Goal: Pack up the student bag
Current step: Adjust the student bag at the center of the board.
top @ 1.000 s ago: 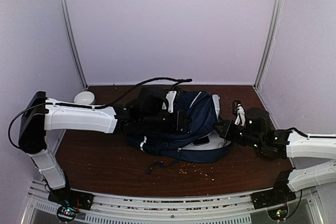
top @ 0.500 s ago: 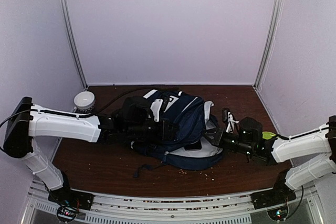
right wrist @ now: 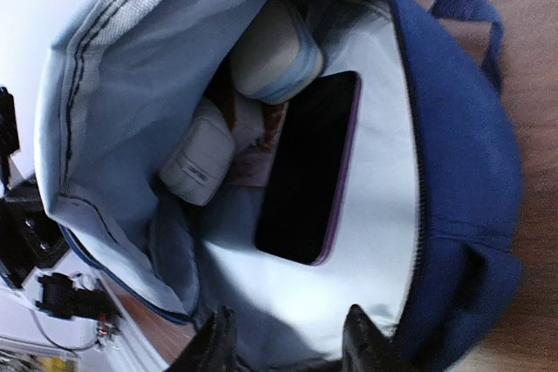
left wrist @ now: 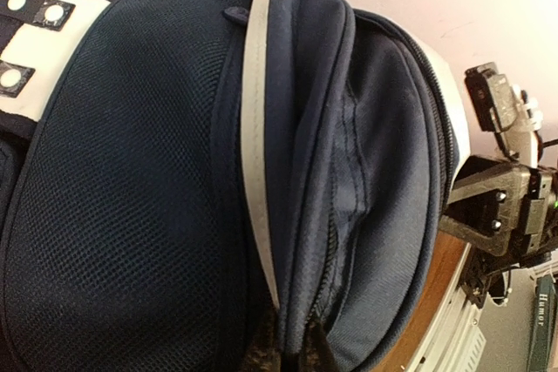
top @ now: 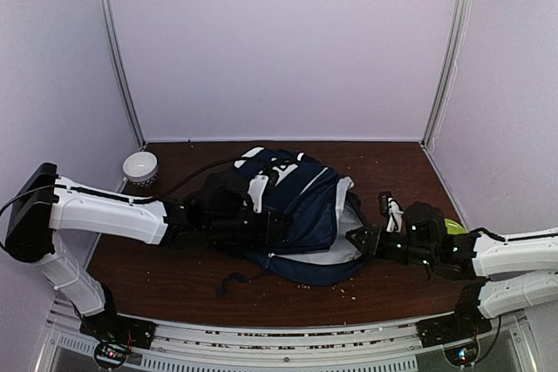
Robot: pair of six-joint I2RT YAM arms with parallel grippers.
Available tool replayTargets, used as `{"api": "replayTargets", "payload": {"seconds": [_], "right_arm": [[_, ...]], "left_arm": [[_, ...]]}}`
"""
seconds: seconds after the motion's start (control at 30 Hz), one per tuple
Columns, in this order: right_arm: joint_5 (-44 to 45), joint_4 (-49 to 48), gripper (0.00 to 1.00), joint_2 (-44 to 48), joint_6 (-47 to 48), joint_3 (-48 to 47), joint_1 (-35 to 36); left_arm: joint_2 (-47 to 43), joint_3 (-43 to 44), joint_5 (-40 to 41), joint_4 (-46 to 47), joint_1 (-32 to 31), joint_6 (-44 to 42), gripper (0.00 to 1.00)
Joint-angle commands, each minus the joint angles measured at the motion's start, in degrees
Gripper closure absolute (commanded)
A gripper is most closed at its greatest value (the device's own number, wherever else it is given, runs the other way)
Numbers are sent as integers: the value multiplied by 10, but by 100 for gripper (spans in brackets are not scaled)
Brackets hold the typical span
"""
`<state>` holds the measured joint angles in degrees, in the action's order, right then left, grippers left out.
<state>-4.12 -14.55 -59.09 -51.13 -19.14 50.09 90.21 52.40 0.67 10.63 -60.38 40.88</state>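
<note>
Phone [right wrist: 307, 170], perhaps charger [right wrist: 196, 165], inside student bag [right wrist: 462, 172]

The student bag [left wrist: 131, 172] is matt mesh cloth.

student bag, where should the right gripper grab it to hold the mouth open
I'd pinch the stitched rim of the upper grey flap of the student bag, bringing the right gripper in from the mouth side. That rim stands free as a fold the open jaws can straddle; the lower lining lies flat under a black slab.
</note>
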Motion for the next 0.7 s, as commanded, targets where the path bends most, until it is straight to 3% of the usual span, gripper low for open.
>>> {"api": "replayTargets", "payload": {"seconds": [0.0, 0.13, 0.27, 0.4, 0.53, 0.67], "right_arm": [[74, 226, 52, 81, 25, -54, -3], [132, 388, 39, 89, 52, -167, -4], [169, 485, 35, 25, 68, -293, -10], [156, 496, 36, -36, 77, -352, -25], [154, 464, 36, -42, 63, -343, -36], [149, 428, 37, -21, 55, -296, -38]], "left_arm": [[4, -17, 59, -3, 16, -12, 100], [20, -15, 40, 22, 15, -18, 100], [43, -16, 18, 44, 13, -30, 100], [55, -8, 1, 11, 6, -49, 100], [34, -9, 15, -51, -1, -67, 100], [-9, -24, 27, -97, -4, -87, 63]]}}
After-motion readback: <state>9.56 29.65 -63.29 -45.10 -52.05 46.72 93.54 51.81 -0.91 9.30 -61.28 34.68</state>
